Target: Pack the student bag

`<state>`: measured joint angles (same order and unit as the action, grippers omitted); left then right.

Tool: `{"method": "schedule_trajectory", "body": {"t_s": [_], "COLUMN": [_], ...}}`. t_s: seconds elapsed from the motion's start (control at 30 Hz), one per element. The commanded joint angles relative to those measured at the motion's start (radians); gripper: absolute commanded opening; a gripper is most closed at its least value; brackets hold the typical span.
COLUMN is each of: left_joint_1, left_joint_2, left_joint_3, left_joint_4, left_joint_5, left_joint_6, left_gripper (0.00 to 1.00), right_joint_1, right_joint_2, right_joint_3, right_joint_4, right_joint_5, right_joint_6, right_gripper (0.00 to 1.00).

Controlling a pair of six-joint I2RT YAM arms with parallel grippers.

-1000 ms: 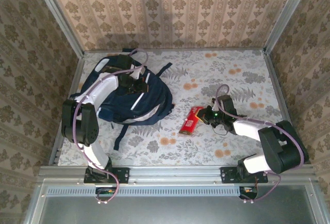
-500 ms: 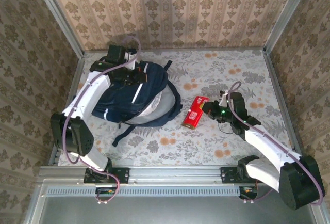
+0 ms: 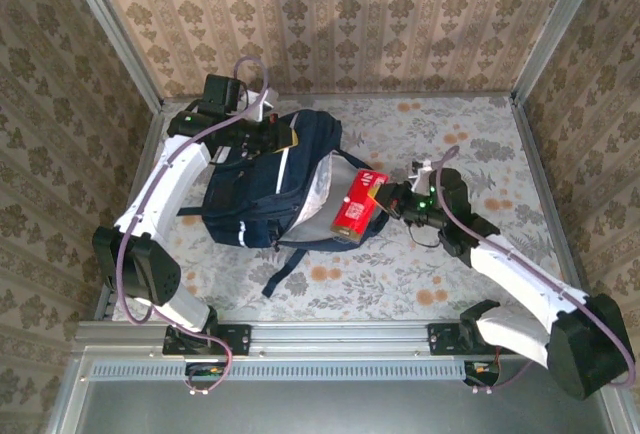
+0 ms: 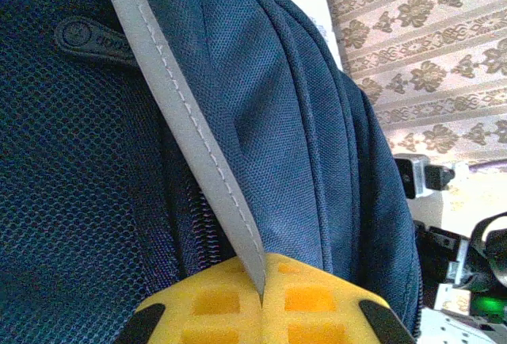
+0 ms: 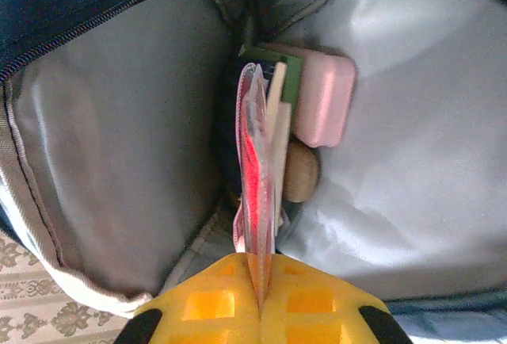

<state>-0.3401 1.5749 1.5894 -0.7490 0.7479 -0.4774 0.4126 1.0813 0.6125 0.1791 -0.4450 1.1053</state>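
Packing a student bag, seen from above and from both wrists. The student bag (image 3: 250, 189), navy with pale trim, lies on the patterned table (image 3: 470, 144) in its left-centre part, reaching the middle. Its open mouth is turned toward the right edge.

The left gripper (image 3: 280, 139) sits at the bag's far side. In the left wrist view its yellow pads (image 4: 214, 300) are pressed together on a grey strip (image 4: 190, 138) of the bag, which runs diagonally across the navy fabric.

At the bag's mouth, near the middle of the table, a red packet (image 3: 358, 206) is held up in the air, partly over the pale lining (image 5: 119, 122). The right gripper (image 3: 392, 199) holds its right end.

In the right wrist view the jaws are clamped on the packet, seen edge-on and pointing into the compartment. Deeper inside, touching or just beside one another, stand a flat green-edged item (image 5: 289, 74), a pink box (image 5: 325, 98) and a tan rounded object (image 5: 303, 171).
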Motion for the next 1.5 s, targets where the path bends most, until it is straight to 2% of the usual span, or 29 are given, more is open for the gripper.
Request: {"method": "schedule_trajectory", "body": {"t_s": [0.0, 0.13, 0.3, 0.57, 0.67, 0.77, 0.83, 0.93, 1.1, 1.27, 1.4, 1.47], "left_joint_1": [-0.007, -0.007, -0.008, -0.008, -0.008, -0.003, 0.005, 0.017, 0.024, 0.027, 0.025, 0.021], "left_joint_2": [-0.050, -0.051, -0.053, -0.050, -0.047, -0.048, -0.052, -0.061, -0.065, -0.063, -0.059, -0.058], "left_joint_3": [0.054, 0.055, 0.047, 0.026, 0.019, 0.014, 0.003, -0.035, -0.095, -0.129, -0.160, -0.177], "left_joint_4": [0.127, 0.126, 0.147, 0.194, 0.201, 0.200, 0.201, 0.229, 0.291, 0.337, 0.378, 0.400], "left_joint_5": [0.123, 0.135, 0.147, 0.163, 0.163, 0.155, 0.152, 0.142, 0.138, 0.127, 0.124, 0.125], "left_joint_6": [-0.047, -0.051, -0.067, -0.104, -0.108, -0.107, -0.107, -0.123, -0.159, -0.184, -0.210, -0.225], "left_gripper": [0.00, 0.00, 0.00, 0.00, 0.00, 0.00, 0.00, 0.00, 0.00, 0.00, 0.00, 0.00], "right_joint_1": [0.035, 0.088, 0.139, 0.208, 0.235, 0.241, 0.240, 0.235, 0.217, 0.173, 0.136, 0.132], "right_joint_2": [0.077, 0.212, 0.412, 0.836, 0.935, 0.966, 0.939, 0.838, 0.657, 0.509, 0.334, 0.236], "right_joint_3": [0.075, 0.161, 0.284, 0.548, 0.654, 0.708, 0.706, 0.639, 0.511, 0.344, 0.262, 0.276], "right_joint_4": [0.128, 0.231, 0.278, 0.478, 0.475, 0.411, 0.359, 0.274, 0.099, 0.039, -0.152, -0.285], "right_joint_5": [0.034, 0.042, 0.096, 0.084, 0.099, 0.127, 0.137, 0.193, 0.252, 0.262, 0.393, 0.470], "right_joint_6": [0.045, 0.076, 0.074, 0.199, 0.196, 0.167, 0.117, 0.029, -0.086, -0.094, -0.122, -0.160], "right_gripper": [0.00, 0.00, 0.01, 0.04, 0.11, 0.36, 0.47, 0.56, 0.56, 0.54, 0.47, 0.43]}}
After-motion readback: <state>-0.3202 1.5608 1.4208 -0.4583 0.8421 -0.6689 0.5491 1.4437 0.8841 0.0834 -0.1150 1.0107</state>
